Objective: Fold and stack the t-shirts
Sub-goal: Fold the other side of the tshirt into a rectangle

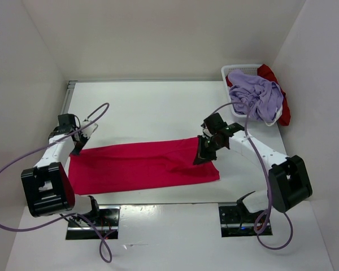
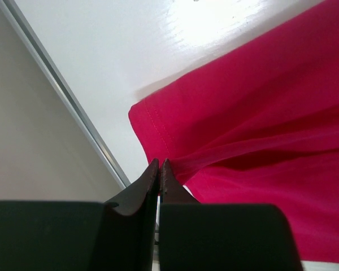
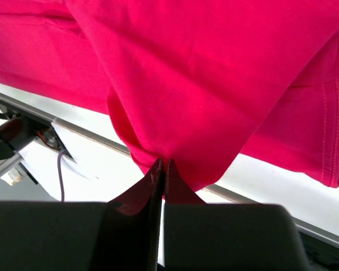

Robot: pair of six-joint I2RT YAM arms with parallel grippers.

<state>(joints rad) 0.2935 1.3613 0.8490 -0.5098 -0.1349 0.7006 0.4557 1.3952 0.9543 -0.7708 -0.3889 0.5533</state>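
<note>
Plain magenta-pink shirt (image 1: 141, 166), stitched in matching thread, against a glossy white table (image 1: 147, 110); lavender shirt (image 1: 254, 93) and dark red shirt (image 1: 285, 113) in a white lattice basket (image 1: 240, 69); purple cable (image 1: 105, 105).

table (image 1: 158, 107): white, glossy
magenta-pink t-shirt (image 1: 141, 166): spread lengthwise across the near middle
basket (image 1: 240, 68): white lattice, far right corner, holding lavender t-shirt (image 1: 254, 93) and dark red t-shirt (image 1: 285, 113)

Robotics laboratory test cell. Indicators: a white tabletop (image 1: 158, 107) enclosed left, far and right by white panels (image 1: 158, 34); left arm (image 1: 52, 153) and right arm (image 1: 259, 149) on metal base plates (image 1: 110, 217) at the near edge; purple cables (image 1: 291, 230).
</note>
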